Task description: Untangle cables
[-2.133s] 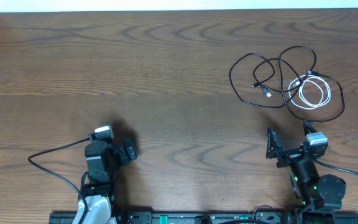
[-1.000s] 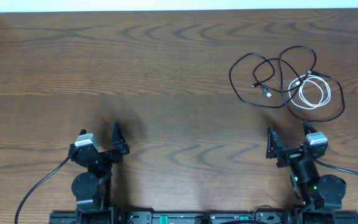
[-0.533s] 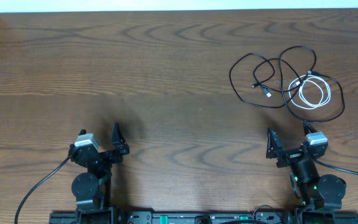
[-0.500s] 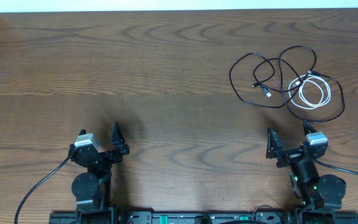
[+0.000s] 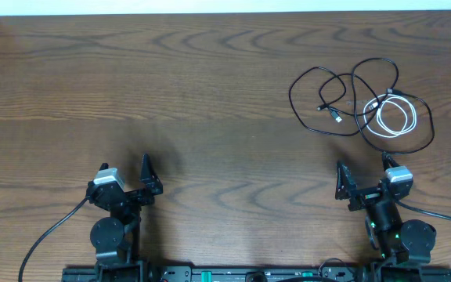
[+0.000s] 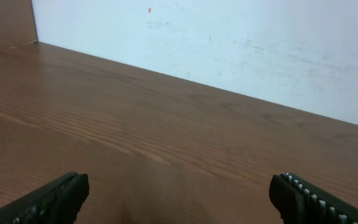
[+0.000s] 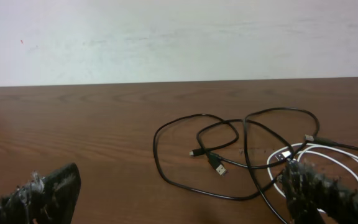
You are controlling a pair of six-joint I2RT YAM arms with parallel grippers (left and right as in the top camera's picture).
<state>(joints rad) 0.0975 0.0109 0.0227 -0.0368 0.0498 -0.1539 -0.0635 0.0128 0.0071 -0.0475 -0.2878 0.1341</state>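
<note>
Two open pincers low at the near edge of the desk (image 5: 210,94), with the cables lying untouched at the right.
The left pincer (image 5: 124,166) stands with its jaws spread wide and nothing between them, over bare wood, well apart from the cords. To the right, the black cable (image 5: 290,95) sprawls in loose overlapping loops on the right half of the desk, and its loops cross over the white cable (image 5: 415,117), a small coil at the right of the tangle. The right pincer (image 5: 362,166) sits near that pile, on the near side of it, with its jaws wide apart and holding nothing.
</note>
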